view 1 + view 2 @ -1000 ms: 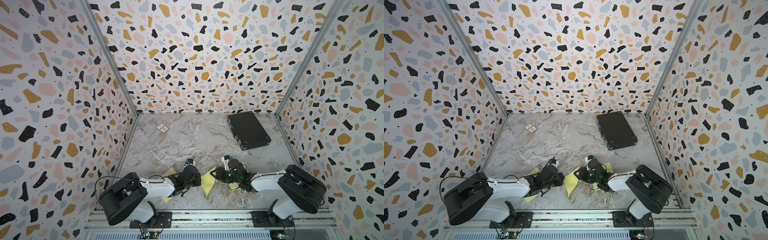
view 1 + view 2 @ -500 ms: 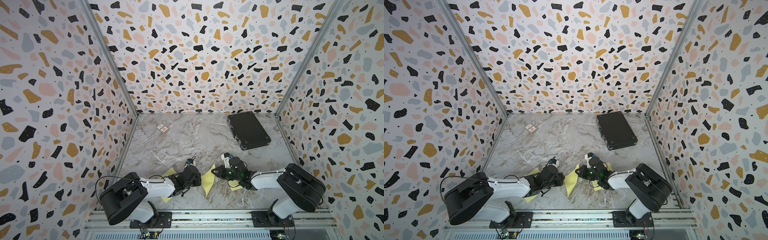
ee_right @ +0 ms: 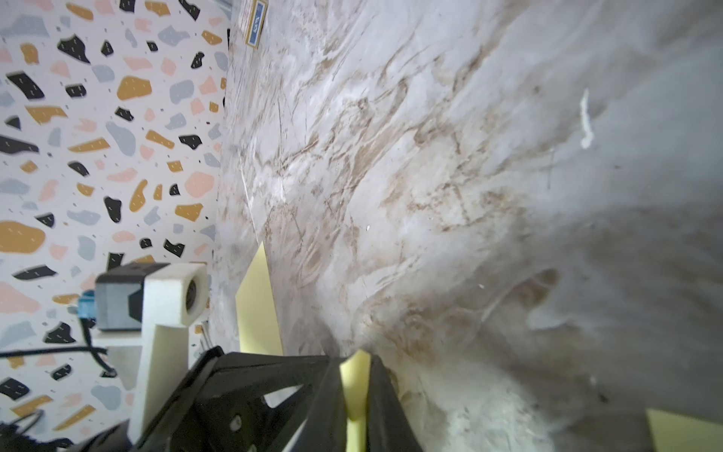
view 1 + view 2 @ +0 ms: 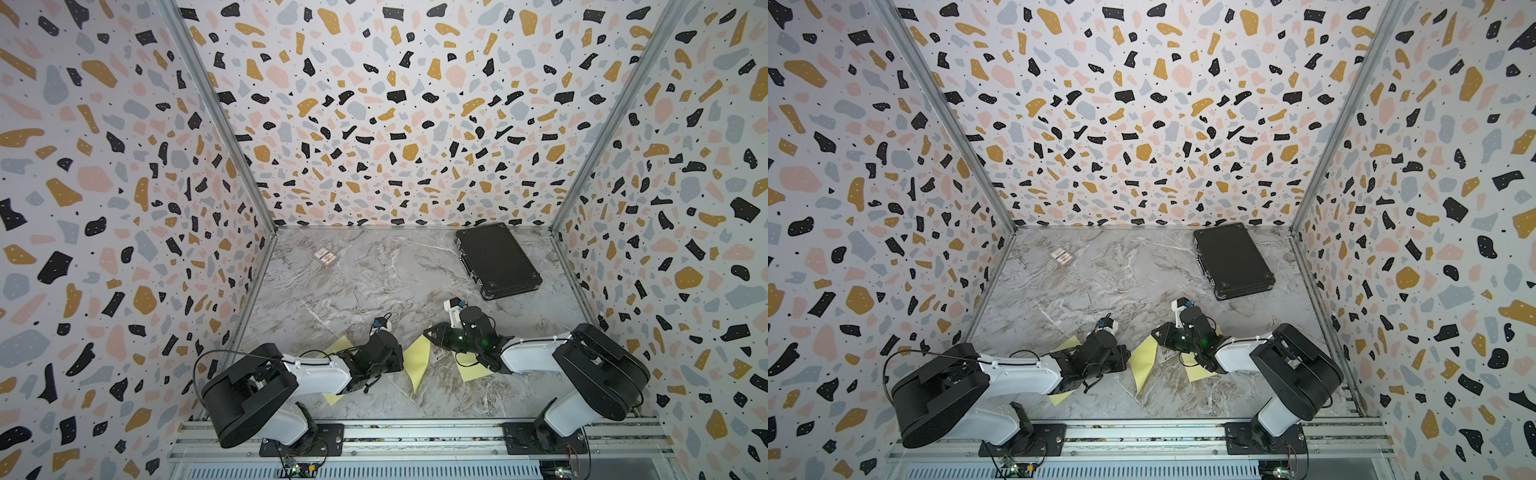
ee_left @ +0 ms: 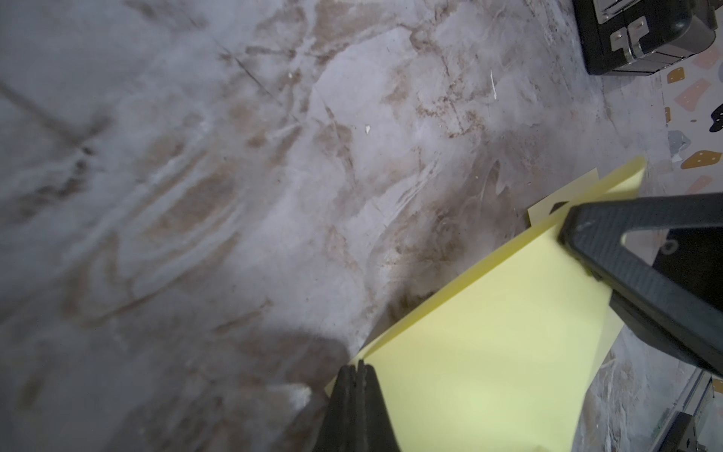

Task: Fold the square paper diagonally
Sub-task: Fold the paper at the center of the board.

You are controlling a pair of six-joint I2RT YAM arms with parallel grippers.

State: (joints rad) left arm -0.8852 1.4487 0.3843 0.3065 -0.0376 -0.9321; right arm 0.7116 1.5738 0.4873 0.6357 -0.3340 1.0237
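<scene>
Paper (image 4: 417, 361) is pinched by the left tool (image 5: 358, 367); right tool (image 3: 357, 364) seemingly clamps it too.

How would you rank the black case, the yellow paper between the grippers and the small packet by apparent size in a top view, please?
1. black case, clearly largest.
2. yellow paper, tilted, so its full extent is unsure.
3. small packet, smallest, though it lies farther back.

Closed black case (image 4: 498, 259) flat on marble table (image 4: 374, 286) near back wall; small packet (image 4: 324, 257) well apart from it
</scene>
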